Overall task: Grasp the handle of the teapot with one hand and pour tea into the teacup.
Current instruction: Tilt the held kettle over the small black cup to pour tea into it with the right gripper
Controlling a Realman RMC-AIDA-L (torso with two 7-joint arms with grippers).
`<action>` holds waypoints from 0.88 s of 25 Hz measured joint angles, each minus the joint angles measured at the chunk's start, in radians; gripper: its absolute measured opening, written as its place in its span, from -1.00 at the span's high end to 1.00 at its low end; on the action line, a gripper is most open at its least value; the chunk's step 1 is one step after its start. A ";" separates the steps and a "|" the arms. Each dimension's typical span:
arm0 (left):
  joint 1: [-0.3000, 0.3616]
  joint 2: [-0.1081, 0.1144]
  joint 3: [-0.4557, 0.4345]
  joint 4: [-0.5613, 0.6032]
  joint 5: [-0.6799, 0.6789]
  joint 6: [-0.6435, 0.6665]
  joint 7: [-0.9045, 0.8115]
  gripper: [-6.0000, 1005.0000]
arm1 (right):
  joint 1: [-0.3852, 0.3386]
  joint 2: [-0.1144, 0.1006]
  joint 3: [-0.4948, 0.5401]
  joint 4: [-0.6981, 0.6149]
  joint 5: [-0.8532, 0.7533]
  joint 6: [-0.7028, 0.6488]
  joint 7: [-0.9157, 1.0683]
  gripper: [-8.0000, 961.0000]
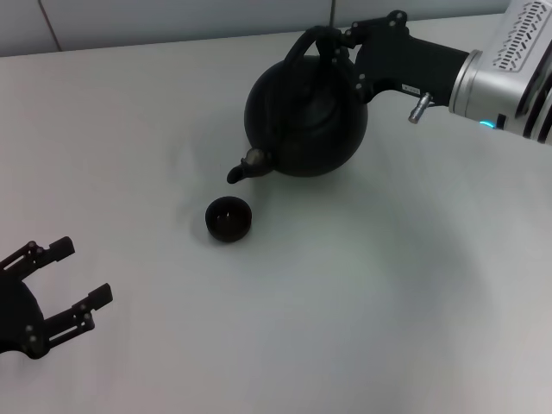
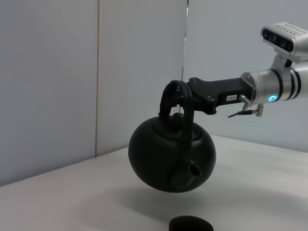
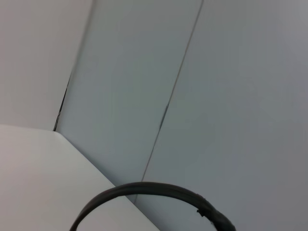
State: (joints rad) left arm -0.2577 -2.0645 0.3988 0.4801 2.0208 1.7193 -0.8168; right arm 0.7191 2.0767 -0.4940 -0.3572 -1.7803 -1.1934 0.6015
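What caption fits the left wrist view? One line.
Right gripper holds the teapot by its handle, tilted above the teacup.

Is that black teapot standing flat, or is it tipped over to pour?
Tipped. The right gripper holds the teapot by its handle off the table, spout slanted down toward the teacup. No stream visible.

Light: we see even, soft, bright light over the pale desk (image 1: 362, 302) in the head view.
Shadows: only a faint, diffuse one lies under the teapot (image 1: 306, 116); in the left wrist view a soft dark patch sits on the desk below it.
Glare: dull sheen on the teapot's matte belly; a small glint inside the teacup (image 1: 228, 218).
Focus: the handle (image 3: 154, 192) looks soft in the right wrist view.
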 joint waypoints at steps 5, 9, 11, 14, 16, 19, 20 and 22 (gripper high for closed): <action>0.000 0.001 0.000 0.000 -0.001 -0.002 -0.004 -0.62 | 0.005 0.000 -0.002 -0.004 0.001 -0.001 -0.076 0.85; 0.000 0.001 0.000 0.000 -0.001 -0.003 -0.007 -0.62 | 0.008 0.001 -0.012 -0.020 0.001 -0.003 -0.107 0.85; 0.000 0.001 0.000 0.000 -0.001 -0.003 -0.008 -0.62 | 0.011 0.002 -0.034 -0.036 0.002 -0.004 -0.117 0.85; -0.001 0.001 0.000 0.000 -0.001 -0.005 -0.008 -0.62 | 0.014 0.003 -0.042 -0.041 0.002 -0.004 -0.131 0.85; -0.002 0.001 0.000 0.000 -0.002 -0.006 -0.008 -0.62 | 0.018 0.004 -0.063 -0.050 0.002 -0.004 -0.140 0.85; -0.004 0.002 0.000 0.000 -0.005 -0.008 -0.008 -0.62 | 0.018 0.004 -0.082 -0.059 0.002 -0.003 -0.144 0.85; -0.004 0.001 0.000 0.000 -0.010 -0.008 -0.008 -0.62 | 0.019 0.005 -0.093 -0.063 0.002 -0.002 -0.159 0.85; -0.005 0.001 0.000 0.000 -0.013 -0.008 -0.009 -0.62 | 0.019 0.005 -0.095 -0.064 0.002 -0.002 -0.169 0.85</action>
State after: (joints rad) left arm -0.2628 -2.0635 0.3989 0.4801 2.0079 1.7111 -0.8259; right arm 0.7385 2.0819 -0.5891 -0.4208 -1.7784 -1.1952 0.4325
